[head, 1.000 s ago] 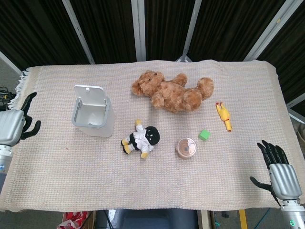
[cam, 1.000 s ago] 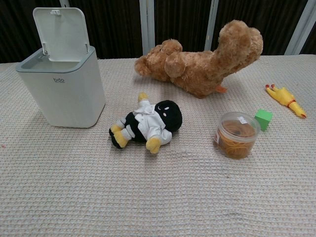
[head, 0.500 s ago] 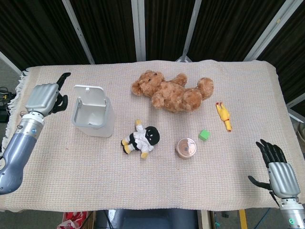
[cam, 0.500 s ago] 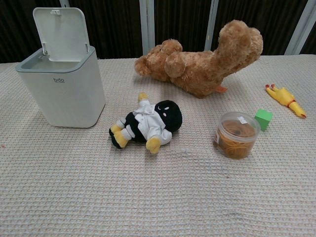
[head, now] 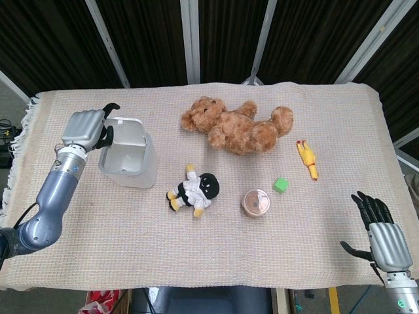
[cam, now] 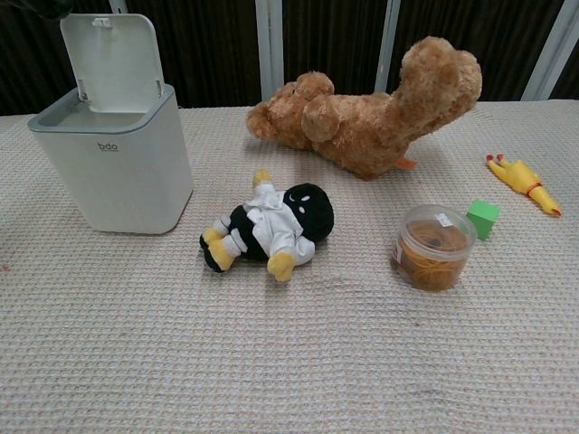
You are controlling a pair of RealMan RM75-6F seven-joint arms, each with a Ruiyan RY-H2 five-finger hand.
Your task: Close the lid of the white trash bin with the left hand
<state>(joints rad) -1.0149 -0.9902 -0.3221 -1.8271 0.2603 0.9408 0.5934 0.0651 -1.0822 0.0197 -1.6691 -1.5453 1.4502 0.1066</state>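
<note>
The white trash bin [head: 129, 159] [cam: 116, 154] stands at the left of the table with its lid [head: 124, 131] [cam: 112, 58] upright and open. My left hand [head: 87, 129] is right beside the lid's left edge, above the bin's rim, with its fingers curled toward the lid and holding nothing. Whether they touch the lid I cannot tell. In the chest view only a dark bit of this hand [cam: 41, 7] shows at the top left corner. My right hand [head: 382, 234] hovers over the table's near right corner, fingers spread, empty.
A brown teddy bear [head: 236, 125] lies at the back centre. A small doll in black and white [head: 194, 190] lies right of the bin. A round clear tub [head: 256, 203], a green cube [head: 281, 185] and a yellow rubber chicken [head: 307, 158] lie further right.
My left arm has swung in from the table's left edge to the bin, and the hand now sits against the lid's left side. The lid and right hand have not moved.
</note>
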